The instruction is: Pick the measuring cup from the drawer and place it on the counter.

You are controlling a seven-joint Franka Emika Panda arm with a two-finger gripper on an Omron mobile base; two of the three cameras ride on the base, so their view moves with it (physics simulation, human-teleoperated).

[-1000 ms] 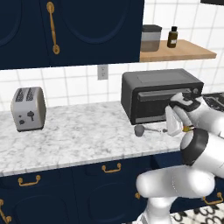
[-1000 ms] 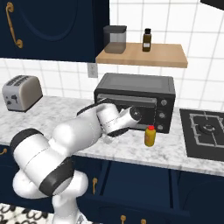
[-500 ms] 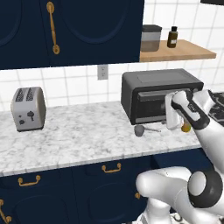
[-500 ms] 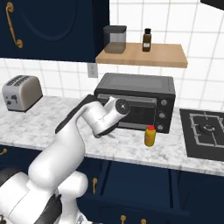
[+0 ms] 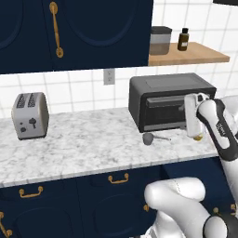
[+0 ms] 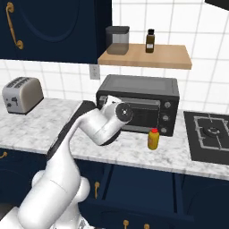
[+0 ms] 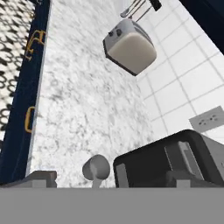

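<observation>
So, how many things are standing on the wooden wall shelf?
2: a grey lidded canister at the left end of the wooden shelf, and a small dark bottle to its right. Nothing else shows there.

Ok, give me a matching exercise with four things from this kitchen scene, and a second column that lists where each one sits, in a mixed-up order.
Things:
1. measuring cup
2. toaster
3. yellow bottle
4. brown bottle

Places:
A. on the wooden shelf
B. far left end of the counter
C. on the counter in front of the toaster oven's left part
D. on the counter by the toaster oven's right front corner, near the stove

Pairs: 1-C, 2-B, 3-D, 4-A
</observation>
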